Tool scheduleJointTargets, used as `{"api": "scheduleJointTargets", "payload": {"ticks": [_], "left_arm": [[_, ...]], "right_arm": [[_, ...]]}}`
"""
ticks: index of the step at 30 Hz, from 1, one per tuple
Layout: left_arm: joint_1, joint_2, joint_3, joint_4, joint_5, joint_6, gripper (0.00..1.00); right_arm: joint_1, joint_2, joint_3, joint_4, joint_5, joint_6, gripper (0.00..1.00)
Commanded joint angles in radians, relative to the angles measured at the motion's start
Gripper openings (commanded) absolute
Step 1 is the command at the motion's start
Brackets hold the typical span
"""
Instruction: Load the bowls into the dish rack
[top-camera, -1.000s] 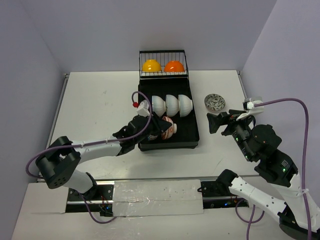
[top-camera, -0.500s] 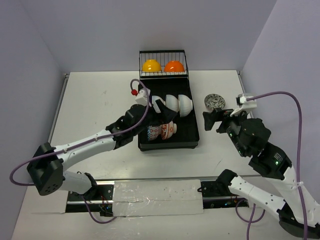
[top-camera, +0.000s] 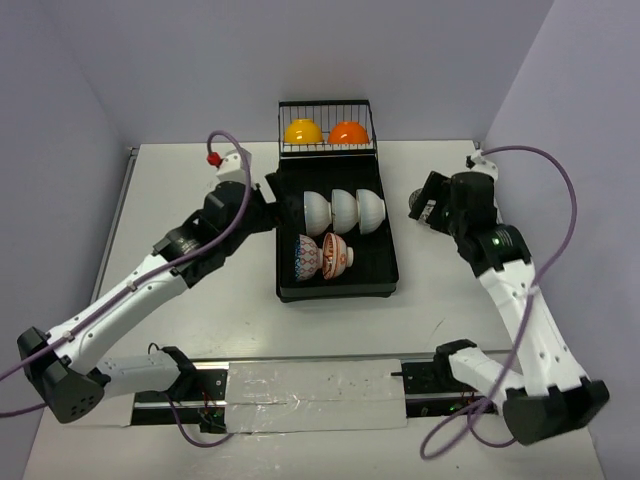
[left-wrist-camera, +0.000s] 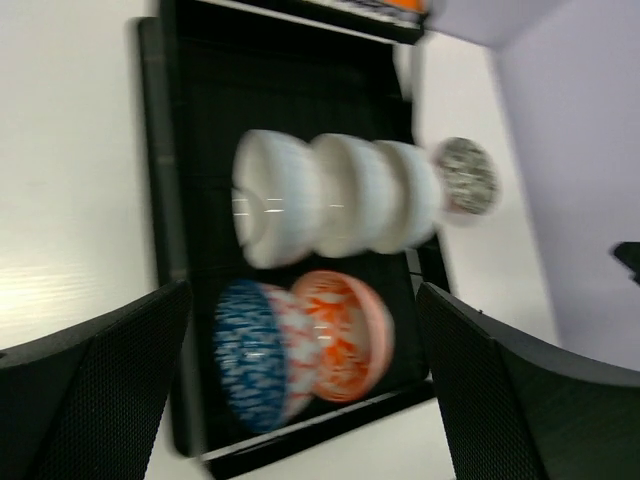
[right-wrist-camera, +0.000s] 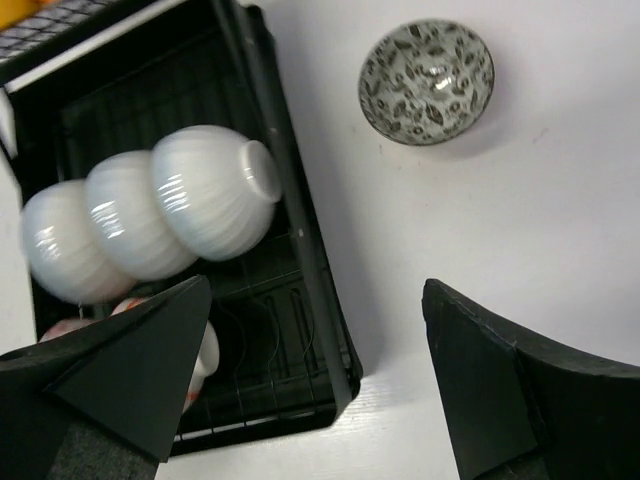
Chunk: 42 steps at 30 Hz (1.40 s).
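Last bowl pending: the grey-patterned round bowl (right-wrist-camera: 427, 68) lies upper right, beside the black slatted dish rack (right-wrist-camera: 290, 230) — the right gripper (right-wrist-camera: 315, 300), spread and empty, must drop onto its rim; left gripper (left-wrist-camera: 300, 300) spread too.

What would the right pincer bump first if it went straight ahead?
Probably the white table just beside the dish rack. The patterned bowl sits farther on, but depth is unclear.
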Motion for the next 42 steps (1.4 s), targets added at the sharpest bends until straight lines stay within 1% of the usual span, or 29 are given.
{"api": "scheduleJointTargets", "payload": {"ticks": [1, 3, 4, 5, 6, 7, 8, 9, 11, 12, 14, 15, 16, 17, 19, 20, 22, 26, 29, 30, 31, 35, 37, 38, 41, 42], "left_arm": [[0.101, -0.047, -0.018, -0.183, -0.029, 0.077, 0.99], [0.15, -0.091, -0.085, -0.175, -0.002, 0.108, 0.99], [0.202, -0.107, -0.111, -0.167, 0.019, 0.116, 0.99], [0.224, -0.119, -0.139, -0.157, 0.031, 0.141, 0.99], [0.242, -0.141, -0.198, -0.131, 0.036, 0.154, 0.99], [0.268, -0.148, -0.226, -0.121, 0.028, 0.163, 0.99], [0.282, -0.155, -0.255, -0.112, 0.027, 0.177, 0.99], [0.302, -0.164, -0.309, -0.094, 0.027, 0.182, 0.99], [0.319, -0.171, -0.355, -0.083, 0.024, 0.189, 0.99], [0.327, -0.181, -0.399, -0.077, 0.018, 0.191, 0.99], [0.341, -0.193, -0.458, -0.063, -0.011, 0.195, 0.99], [0.347, -0.207, -0.487, -0.051, -0.025, 0.186, 0.99], [0.351, -0.214, -0.487, -0.039, -0.025, 0.186, 0.99], [0.356, -0.225, -0.495, -0.026, -0.015, 0.201, 0.99], [0.359, -0.237, -0.49, -0.014, -0.037, 0.208, 0.99], [0.365, -0.24, -0.484, -0.006, -0.053, 0.223, 0.99], [0.387, -0.245, -0.484, 0.012, -0.047, 0.235, 0.99], [0.425, -0.245, -0.493, 0.026, -0.005, 0.237, 0.99], [0.43, -0.245, -0.492, 0.034, 0.002, 0.241, 0.99], [0.434, -0.245, -0.495, 0.038, 0.004, 0.243, 0.99], [0.436, -0.247, -0.496, 0.041, 0.005, 0.243, 0.99], [0.45, -0.241, -0.495, 0.04, 0.015, 0.244, 0.99], [0.451, -0.234, -0.493, 0.041, 0.022, 0.244, 0.99], [0.454, -0.234, -0.493, 0.044, 0.027, 0.246, 0.99], [0.459, -0.23, -0.492, 0.046, 0.033, 0.248, 0.99], [0.462, -0.228, -0.49, 0.046, 0.036, 0.246, 0.99]], "right_arm": [[-0.117, 0.114, -0.029, 0.077, -0.155, 0.098, 0.92], [-0.163, 0.166, -0.043, 0.111, -0.161, 0.135, 0.88], [-0.204, 0.218, -0.053, 0.146, -0.152, 0.178, 0.87], [-0.22, 0.243, -0.055, 0.16, -0.14, 0.198, 0.87], [-0.232, 0.272, -0.055, 0.175, -0.128, 0.219, 0.87], [-0.246, 0.331, -0.048, 0.198, -0.099, 0.261, 0.86], [-0.267, 0.359, -0.041, 0.207, -0.094, 0.278, 0.86], [-0.289, 0.42, -0.028, 0.224, -0.092, 0.292, 0.83], [-0.325, 0.474, -0.015, 0.243, -0.079, 0.315, 0.81], [-0.336, 0.526, -0.006, 0.25, -0.073, 0.315, 0.78], [-0.358, 0.58, 0.035, 0.261, -0.053, 0.303, 0.76], [-0.367, 0.632, 0.067, 0.261, -0.028, 0.287, 0.74], [-0.367, 0.657, 0.083, 0.261, -0.028, 0.283, 0.74], [-0.376, 0.678, 0.097, 0.263, -0.011, 0.28, 0.69], [-0.385, 0.741, 0.13, 0.279, -0.011, 0.269, 0.66], [-0.387, 0.758, 0.14, 0.286, -0.011, 0.266, 0.61], [-0.387, 0.807, 0.161, 0.318, -0.02, 0.25, 0.58], [-0.388, 0.879, 0.192, 0.341, -0.011, 0.253, 0.53], [-0.388, 0.906, 0.193, 0.358, -0.005, 0.247, 0.52], [-0.388, 0.91, 0.193, 0.361, -0.002, 0.243, 0.5], [-0.388, 0.912, 0.193, 0.362, 0.003, 0.241, 0.46], [-0.39, 0.913, 0.19, 0.37, 0.01, 0.229, 0.4], [-0.39, 0.907, 0.184, 0.381, 0.012, 0.223, 0.34], [-0.39, 0.907, 0.183, 0.381, 0.013, 0.22, 0.26], [-0.39, 0.895, 0.172, 0.387, 0.021, 0.206, 0.15], [-0.388, 0.89, 0.167, 0.391, 0.023, 0.203, 0.08]]}}
